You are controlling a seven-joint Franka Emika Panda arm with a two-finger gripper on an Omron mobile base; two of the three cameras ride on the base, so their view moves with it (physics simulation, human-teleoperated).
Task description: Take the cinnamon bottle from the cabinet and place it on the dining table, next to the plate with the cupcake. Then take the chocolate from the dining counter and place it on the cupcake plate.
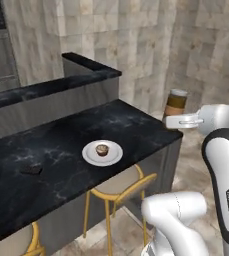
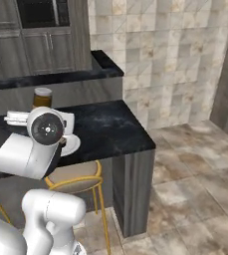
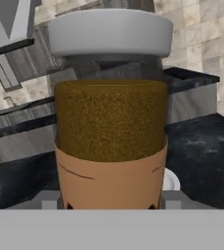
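Cinnamon bottle [image 1: 176, 103]: you see it upright, in the air off the bench's [image 1: 136, 122] end.
Fingers [image 3: 111, 204]: closed on its base.
Plate [image 1: 102, 153]: on the bench, carrying the cupcake [image 1: 102, 149].
Chocolate [image 1: 32, 170]: well apart from the plate.

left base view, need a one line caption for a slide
Gripper carries the cinnamon bottle upright past the dining table's right end; cupcake on its plate, chocolate further left.

Beige stone-tile wall [image 2: 175, 60], tiled floor [image 2: 195, 189], gold-legged stools [image 1: 121, 187].
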